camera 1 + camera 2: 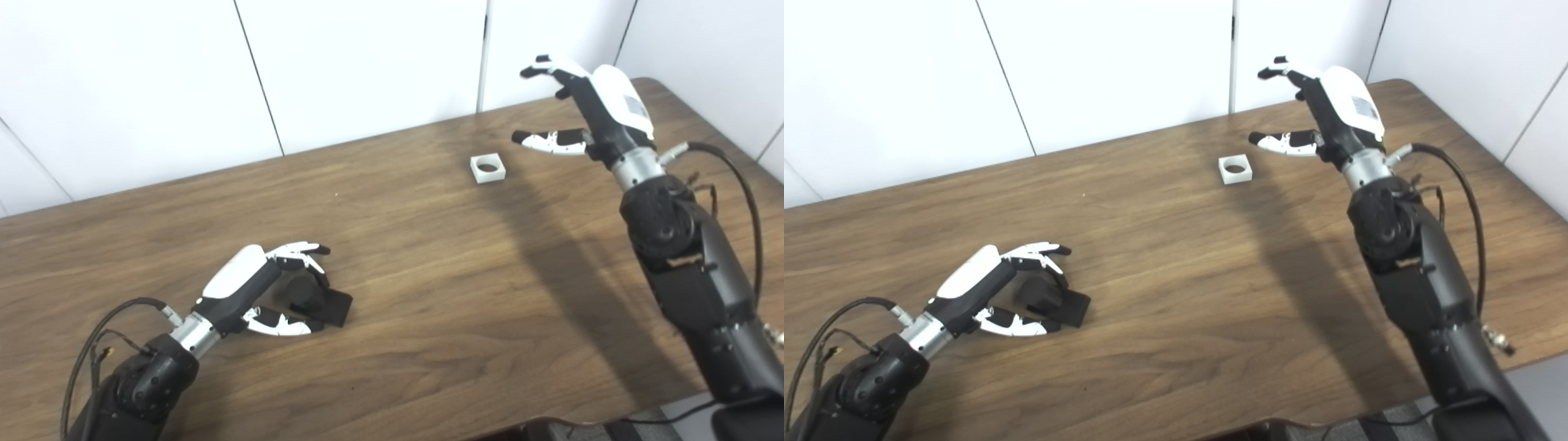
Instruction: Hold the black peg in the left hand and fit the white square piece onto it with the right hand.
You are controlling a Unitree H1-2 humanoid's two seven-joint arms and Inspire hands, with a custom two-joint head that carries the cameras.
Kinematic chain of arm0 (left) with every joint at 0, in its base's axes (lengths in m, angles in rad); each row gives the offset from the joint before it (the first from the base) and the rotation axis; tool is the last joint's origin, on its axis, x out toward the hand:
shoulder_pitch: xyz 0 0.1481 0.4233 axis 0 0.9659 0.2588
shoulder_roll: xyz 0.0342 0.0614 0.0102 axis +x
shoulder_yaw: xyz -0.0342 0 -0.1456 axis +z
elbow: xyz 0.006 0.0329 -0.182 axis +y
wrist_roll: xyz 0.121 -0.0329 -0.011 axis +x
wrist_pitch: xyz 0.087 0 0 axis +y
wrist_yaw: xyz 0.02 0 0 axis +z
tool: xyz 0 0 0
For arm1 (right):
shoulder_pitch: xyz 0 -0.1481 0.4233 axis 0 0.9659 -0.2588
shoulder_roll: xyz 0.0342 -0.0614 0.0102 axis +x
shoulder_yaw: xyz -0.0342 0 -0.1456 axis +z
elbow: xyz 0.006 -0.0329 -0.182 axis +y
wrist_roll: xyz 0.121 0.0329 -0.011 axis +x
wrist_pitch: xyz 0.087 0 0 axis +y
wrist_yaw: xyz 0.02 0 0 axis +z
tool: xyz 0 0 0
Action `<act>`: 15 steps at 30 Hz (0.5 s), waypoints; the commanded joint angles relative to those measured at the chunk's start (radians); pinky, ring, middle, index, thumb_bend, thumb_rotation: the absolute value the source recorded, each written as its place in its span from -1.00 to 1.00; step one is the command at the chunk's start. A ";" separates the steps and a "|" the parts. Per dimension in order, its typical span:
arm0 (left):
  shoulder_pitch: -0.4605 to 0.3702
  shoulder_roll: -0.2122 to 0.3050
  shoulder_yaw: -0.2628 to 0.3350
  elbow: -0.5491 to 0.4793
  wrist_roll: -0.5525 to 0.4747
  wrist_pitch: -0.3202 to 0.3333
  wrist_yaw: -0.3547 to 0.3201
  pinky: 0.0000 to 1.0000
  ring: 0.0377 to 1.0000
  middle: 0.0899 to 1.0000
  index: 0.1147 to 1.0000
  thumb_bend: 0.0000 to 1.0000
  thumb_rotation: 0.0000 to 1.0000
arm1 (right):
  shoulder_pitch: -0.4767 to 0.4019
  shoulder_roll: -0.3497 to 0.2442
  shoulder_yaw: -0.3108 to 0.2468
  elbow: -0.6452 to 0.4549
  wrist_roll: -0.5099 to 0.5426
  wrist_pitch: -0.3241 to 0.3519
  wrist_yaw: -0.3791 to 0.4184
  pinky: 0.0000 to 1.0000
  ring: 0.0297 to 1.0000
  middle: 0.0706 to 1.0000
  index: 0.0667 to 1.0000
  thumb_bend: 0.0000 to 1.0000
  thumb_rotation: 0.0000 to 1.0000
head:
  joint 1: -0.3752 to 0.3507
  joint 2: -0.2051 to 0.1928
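The black peg [327, 304], a short cylinder on a square base, lies on the wooden table [429, 275] at the front left. My left hand [254, 285] is cupped around it, fingers arched over the cylinder and thumb along the near side, still apart and not clamped. The white square piece [488, 168], with a round hole in its top, rests flat on the table at the back right. My right hand [591, 113] hovers open above the table just right of that piece, thumb pointing toward it and not touching it.
White wall panels [367, 73] close off the table's far edge. The right arm [686, 263] rises steeply from the front right corner and casts a long shadow across the wood. Cables loop at both wrists.
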 commanded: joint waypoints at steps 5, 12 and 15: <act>0.016 0.044 -0.003 0.004 0.029 0.019 -0.024 0.64 0.75 0.69 -0.04 0.71 -0.92 | -0.164 -0.098 0.079 0.086 -0.050 0.020 0.106 0.38 0.72 0.81 0.48 0.32 -0.48 | 0.010 0.006; 0.021 0.043 0.000 0.010 0.029 0.018 -0.019 0.67 0.76 0.69 -0.03 0.71 -0.94 | -0.277 -0.151 0.199 0.207 -0.082 0.006 0.237 0.60 0.89 0.93 0.53 0.31 -0.46 | 0.017 0.003; 0.024 0.044 -0.001 0.010 0.029 0.018 -0.008 0.66 0.75 0.69 -0.04 0.71 -0.94 | -0.313 -0.168 0.248 0.244 -0.087 -0.020 0.287 0.72 0.94 0.96 0.56 0.42 -0.43 | 0.023 0.002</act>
